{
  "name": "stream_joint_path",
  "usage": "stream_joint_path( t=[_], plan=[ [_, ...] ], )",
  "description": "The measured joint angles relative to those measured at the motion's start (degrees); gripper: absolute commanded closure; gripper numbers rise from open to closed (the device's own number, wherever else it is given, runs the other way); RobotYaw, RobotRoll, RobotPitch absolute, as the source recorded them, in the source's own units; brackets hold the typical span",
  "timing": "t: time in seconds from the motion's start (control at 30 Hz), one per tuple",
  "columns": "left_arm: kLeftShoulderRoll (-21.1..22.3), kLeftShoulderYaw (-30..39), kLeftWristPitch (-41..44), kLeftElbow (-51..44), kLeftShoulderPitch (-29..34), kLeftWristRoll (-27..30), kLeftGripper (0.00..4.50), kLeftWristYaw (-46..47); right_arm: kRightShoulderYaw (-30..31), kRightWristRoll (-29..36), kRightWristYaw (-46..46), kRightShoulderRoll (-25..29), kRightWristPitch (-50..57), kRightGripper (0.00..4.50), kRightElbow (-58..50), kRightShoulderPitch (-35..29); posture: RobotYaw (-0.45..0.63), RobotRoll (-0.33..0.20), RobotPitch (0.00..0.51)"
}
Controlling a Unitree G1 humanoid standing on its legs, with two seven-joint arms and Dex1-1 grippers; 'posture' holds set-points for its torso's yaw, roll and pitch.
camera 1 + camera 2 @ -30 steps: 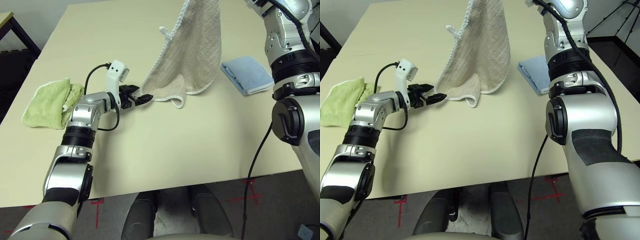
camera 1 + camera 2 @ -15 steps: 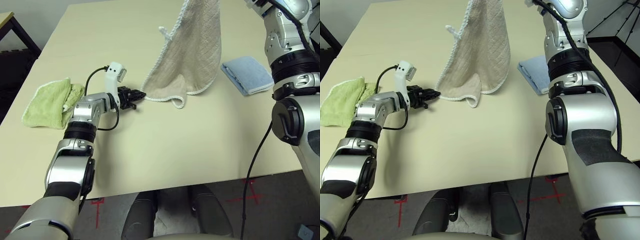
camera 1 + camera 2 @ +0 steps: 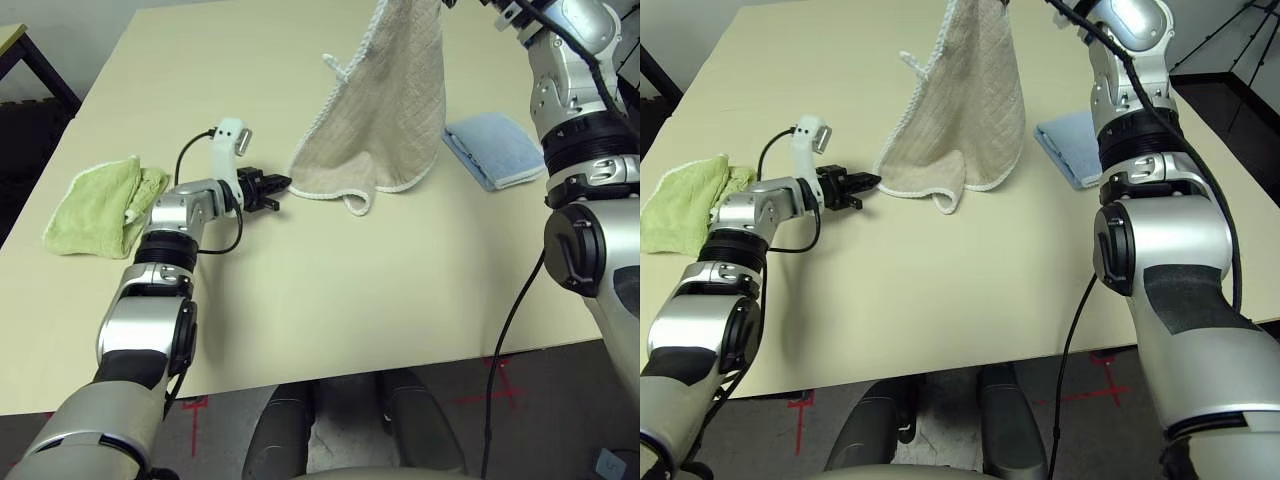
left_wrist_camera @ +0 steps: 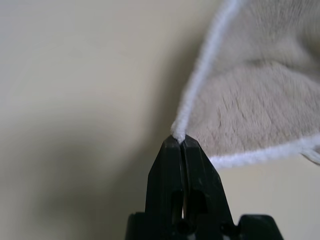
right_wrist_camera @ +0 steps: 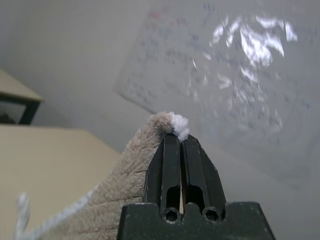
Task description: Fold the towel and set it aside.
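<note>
Holding the towel [image 3: 385, 115] by two corners now: my right gripper [image 5: 179, 137] is clamped tight on the top corner, high above the far right part of the tabletop [image 3: 330, 300], and my left gripper [image 4: 179, 142] has its fingers pressed together on the lower left corner, at the white edging, just above the tabletop's middle. The cloth hangs as a slanted sheet, its bottom hem dragging on the surface, with one loose corner curled under toward the right. Its long axis runs from my low left hand up to my high right one (the lime-green towel [image 3: 100, 205] and blue towel [image 3: 495, 148] sit well apart at either side). I judge the next move needs both held corners levelled
</note>
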State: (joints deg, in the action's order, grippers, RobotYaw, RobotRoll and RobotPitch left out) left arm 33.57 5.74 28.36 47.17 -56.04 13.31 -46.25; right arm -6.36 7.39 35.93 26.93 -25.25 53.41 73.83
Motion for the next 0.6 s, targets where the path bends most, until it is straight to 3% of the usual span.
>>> stream_joint_path(
  t=[0.2, 0.33, 0.47, 0.6],
  plan=[
    [9.40, 2.58, 7.13, -11.31, -2.68, 1.57, 4.48, -2.84, -1.43, 3.82, 5.19, 3.73, 11.28, 4.50, -6.56, -11.71, 0.01, 0.000, 0.181],
    [12.79, 0.78, 8.52, -13.17, -3.71, 1.26, 4.48, -6.66, -2.14, 9.97, 11.76, 5.42, 29.33, 4.50, -11.68, -18.11, 0.01, 0.000, 0.190],
    [15.71, -4.05, 8.47, -12.00, -5.65, -0.76, 4.48, -12.45, -0.04, 10.48, 17.61, 10.61, 43.42, 4.50, -12.94, -17.58, 0.01, 0.000, 0.192],
    [18.86, -8.56, 8.11, -10.17, -8.36, -2.54, 4.48, -21.66, 4.38, 7.88, 27.90, 16.23, 50.02, 4.50, -10.38, -11.32, 0.01, 0.000, 0.190]
  ],
)
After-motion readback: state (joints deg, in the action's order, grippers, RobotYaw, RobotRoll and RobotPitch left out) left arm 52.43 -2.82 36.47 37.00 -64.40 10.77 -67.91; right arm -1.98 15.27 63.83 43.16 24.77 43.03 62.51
